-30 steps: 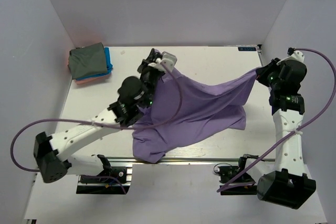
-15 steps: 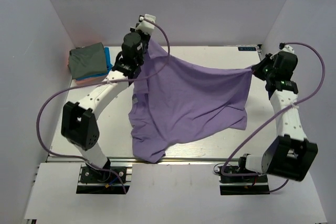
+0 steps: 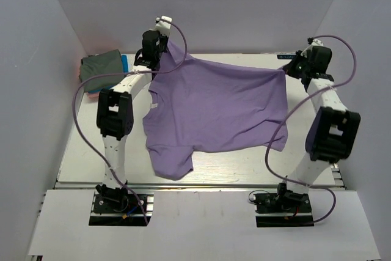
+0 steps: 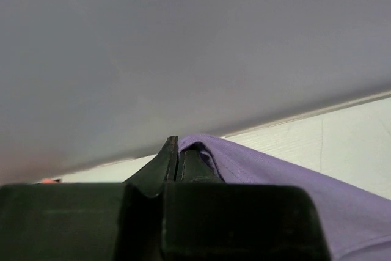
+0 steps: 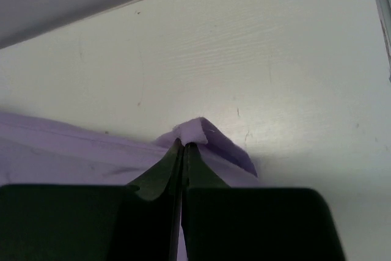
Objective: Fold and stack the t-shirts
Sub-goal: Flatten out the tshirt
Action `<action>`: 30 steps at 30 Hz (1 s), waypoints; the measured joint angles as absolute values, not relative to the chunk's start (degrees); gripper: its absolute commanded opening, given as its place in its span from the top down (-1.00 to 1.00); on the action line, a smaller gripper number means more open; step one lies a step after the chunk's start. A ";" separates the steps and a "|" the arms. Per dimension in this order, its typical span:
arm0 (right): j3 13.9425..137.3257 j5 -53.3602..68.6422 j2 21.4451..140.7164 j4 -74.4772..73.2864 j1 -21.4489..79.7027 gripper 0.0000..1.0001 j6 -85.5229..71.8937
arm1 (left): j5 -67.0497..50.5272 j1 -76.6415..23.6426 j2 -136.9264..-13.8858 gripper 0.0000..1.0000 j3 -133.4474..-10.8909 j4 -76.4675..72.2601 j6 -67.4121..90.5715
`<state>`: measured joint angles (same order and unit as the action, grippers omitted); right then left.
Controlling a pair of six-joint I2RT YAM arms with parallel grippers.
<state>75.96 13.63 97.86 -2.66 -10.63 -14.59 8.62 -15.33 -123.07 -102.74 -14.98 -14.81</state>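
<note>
Biggest first: the white table (image 3: 91, 145), and across most of it the purple shirt (image 3: 214, 108), wide open and not folded at all. Pulled tight along its far edge, close to the back wall, and seemingly lifted well up there, with the rest sloping down toward the near side and lying on the wood. One sleeve bunched up at the near left, a small fold at the near right. Held by both far corners. At the far left corner, the left gripper (image 3: 164, 46), pressed together on a bit of purple cloth; up close in the left wrist view, both fingers squeezed tight with the cloth wrapped over the tip. At the far right corner, the right gripper (image 3: 291, 69), pinching the other corner the same way; in the right wrist view, a small purple peak poking out past the tips, well above the table. Smaller, off in the far left corner of the table, the pile of folded shirts (image 3: 102, 73), grey on top with a strip of blue at the side, near the purple shirt but not touching it. So, by the look of it: a few shirts folded and stacked, the big one only spread out. Left to do, most likely: lay it flat, fold it small, and set it on the pile.
</note>
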 measured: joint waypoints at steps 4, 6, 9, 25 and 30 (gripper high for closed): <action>87.44 14.37 110.89 -1.69 -10.37 1.00 -12.32 | 6.20 -13.82 -134.21 1.00 -113.43 -13.93 -12.23; 93.41 14.35 117.32 -1.43 -10.28 1.00 -11.60 | 5.37 -12.84 -139.20 0.96 -118.15 -13.69 -10.81; 101.19 14.00 124.95 -2.52 -10.04 0.31 -11.22 | 5.52 -11.49 -146.61 -0.99 -125.82 -13.10 -8.82; 89.06 4.67 106.67 -14.35 -8.56 -0.81 -14.63 | 6.50 -9.41 -132.90 -1.00 -122.50 10.85 1.32; 70.50 2.83 88.92 -16.49 -8.67 -0.81 -18.92 | 1.85 -11.07 -109.43 -1.00 -99.26 15.35 5.19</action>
